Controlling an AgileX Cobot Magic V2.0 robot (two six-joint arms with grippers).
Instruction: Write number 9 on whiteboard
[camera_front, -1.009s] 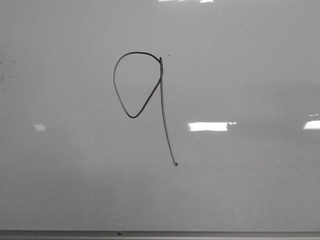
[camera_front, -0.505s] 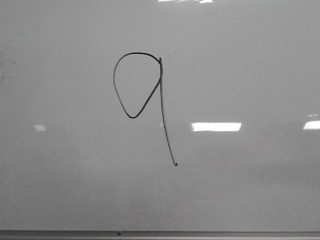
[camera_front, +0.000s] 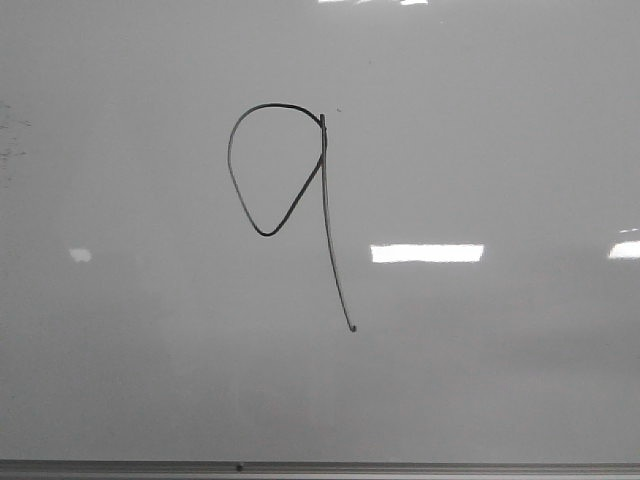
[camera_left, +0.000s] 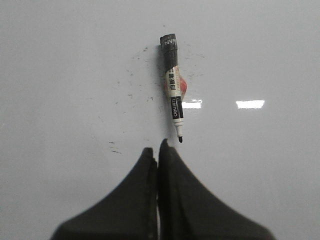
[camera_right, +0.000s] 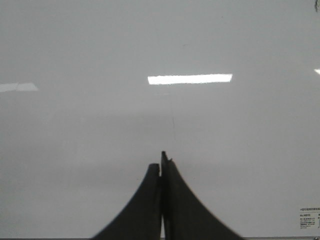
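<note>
well, both the left hand (camera_left: 159, 150) and right hand (camera_right: 162, 162) look pinched closed, empty, over bare whiteboard (camera_right: 75, 150).

Office or classroom-like setting, glossy whiteboard (camera_front: 500, 380), marker pen (camera_left: 173, 91), ceiling-light reflections

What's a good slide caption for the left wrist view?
Closed left tool above the whiteboard, uncapped marker lying just beyond its tips.
</note>
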